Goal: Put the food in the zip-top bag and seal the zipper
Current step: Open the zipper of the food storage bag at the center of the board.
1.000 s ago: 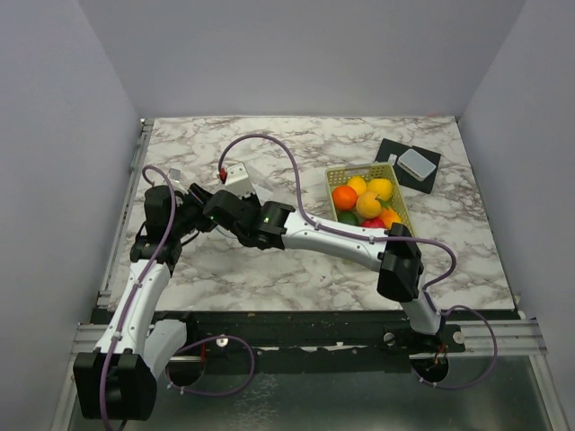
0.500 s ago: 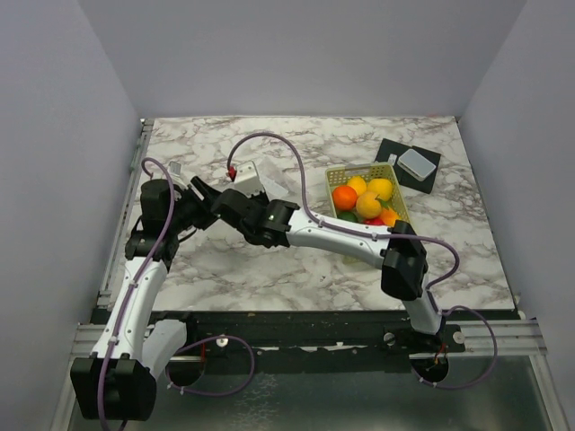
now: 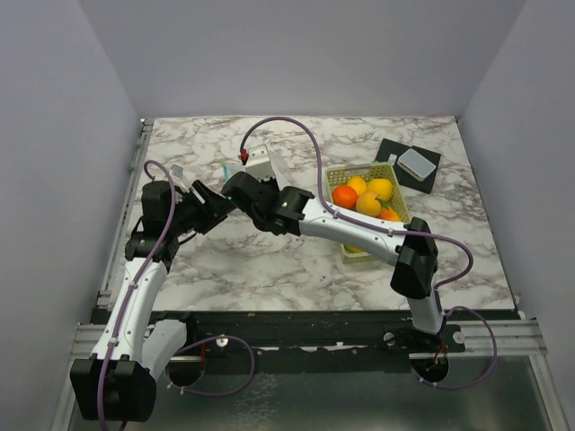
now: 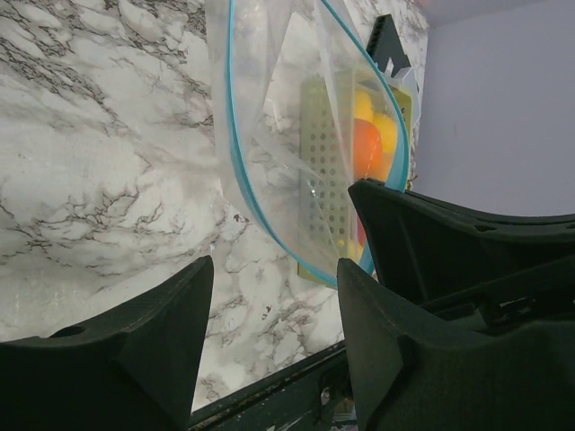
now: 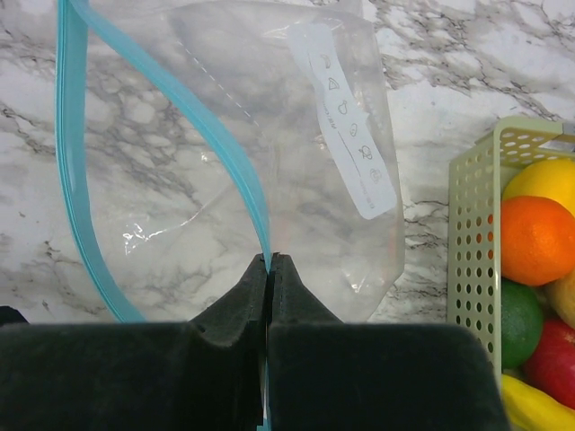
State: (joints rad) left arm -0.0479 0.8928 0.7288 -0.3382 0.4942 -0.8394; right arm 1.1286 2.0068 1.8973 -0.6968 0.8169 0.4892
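Observation:
My right gripper (image 5: 269, 260) is shut on the light blue zipper (image 5: 235, 153) at the mouth of the clear zip-top bag (image 5: 296, 180) and holds it off the marble table. The bag is empty and its mouth gapes open. My left gripper (image 4: 274, 269) is open and empty just below the bag (image 4: 269, 108), with the zipper (image 4: 235, 171) in front of it. In the top view the left gripper (image 3: 208, 199) sits next to the right gripper (image 3: 232, 187). The food (image 3: 367, 199) lies in the yellow-green basket (image 3: 334, 171): an orange (image 5: 536, 238), yellow, green and red pieces.
The perforated basket (image 5: 467, 233) stands right of the bag, under the right forearm. A black pad with a small white box (image 3: 411, 163) lies at the back right. Grey walls close in the table (image 3: 269, 269) on three sides.
My right gripper has moved right and away from me, carrying the bag by its zipper. My left gripper stayed near its place and still stands close to the right one.

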